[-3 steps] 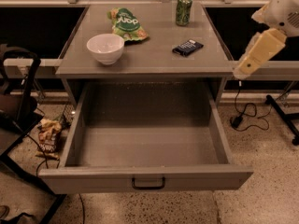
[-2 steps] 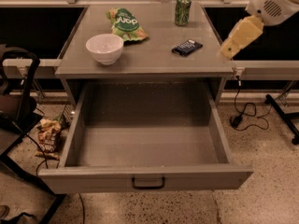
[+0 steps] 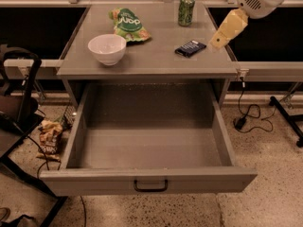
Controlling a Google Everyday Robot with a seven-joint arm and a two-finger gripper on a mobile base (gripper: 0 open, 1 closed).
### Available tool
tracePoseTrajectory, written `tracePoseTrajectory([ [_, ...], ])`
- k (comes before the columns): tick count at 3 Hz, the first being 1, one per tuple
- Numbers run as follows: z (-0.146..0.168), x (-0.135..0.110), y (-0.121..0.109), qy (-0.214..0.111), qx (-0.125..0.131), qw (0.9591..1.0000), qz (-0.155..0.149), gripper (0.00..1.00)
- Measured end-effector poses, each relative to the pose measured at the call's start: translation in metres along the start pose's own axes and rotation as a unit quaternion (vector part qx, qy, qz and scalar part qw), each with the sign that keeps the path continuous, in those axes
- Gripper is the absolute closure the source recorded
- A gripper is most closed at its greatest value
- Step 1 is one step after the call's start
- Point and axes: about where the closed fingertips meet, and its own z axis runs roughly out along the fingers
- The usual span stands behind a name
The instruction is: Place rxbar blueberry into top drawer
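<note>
A speckled terrazzo floor [image 3: 270, 174] surrounds the grey metal cabinet [image 3: 156, 60]; black cables [image 3: 240, 122] trail at 3 o'clock, and the gripper [image 3: 218, 41] hovers at 1 o'clock.

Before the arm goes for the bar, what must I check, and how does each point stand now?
1. Drawer pulled open: ok.
2. Rxbar lying flat on the table, uncovered: ok.
3. Gripper close to the rxbar: ok, it is just to the right of it in the picture, over the table's edge.
4. Gripper touching the rxbar: not ok, they are apart.
5. Can and bowl apart from the rxbar: ok.
</note>
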Motion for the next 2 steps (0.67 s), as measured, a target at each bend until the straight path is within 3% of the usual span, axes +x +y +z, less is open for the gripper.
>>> tracePoseTrajectory([
  [1, 0.008, -0.005, -0.006, -0.010, 0.001, 0.9999, 0.009, 0.00],
  [2, 0.040, -0.026, -0.021, -0.009, -0.009, 0.9976, 0.067, 0.00],
])
